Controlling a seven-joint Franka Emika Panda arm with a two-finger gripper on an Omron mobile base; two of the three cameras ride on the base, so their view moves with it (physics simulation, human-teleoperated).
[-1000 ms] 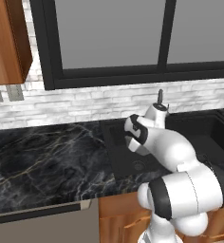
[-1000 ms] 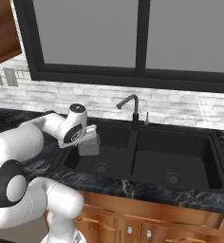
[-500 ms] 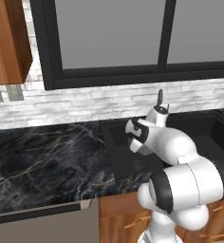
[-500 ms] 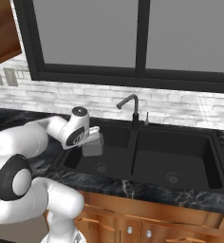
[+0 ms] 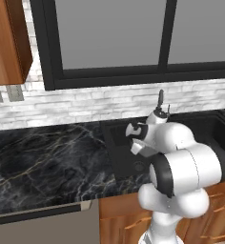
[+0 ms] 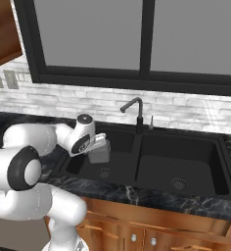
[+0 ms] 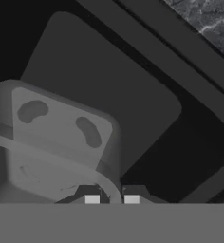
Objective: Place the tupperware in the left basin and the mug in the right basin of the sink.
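At left of centre in the right base view, my pincer (image 6: 99,147) was clamped on the rim of the tupperware (image 6: 99,151), hanging it above the left basin (image 6: 118,165). I judged it best to lower further before letting go, keeping left of the divider.

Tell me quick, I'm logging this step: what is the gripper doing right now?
Gripper: shut on the rim of the tupperware, holding it over the left basin.
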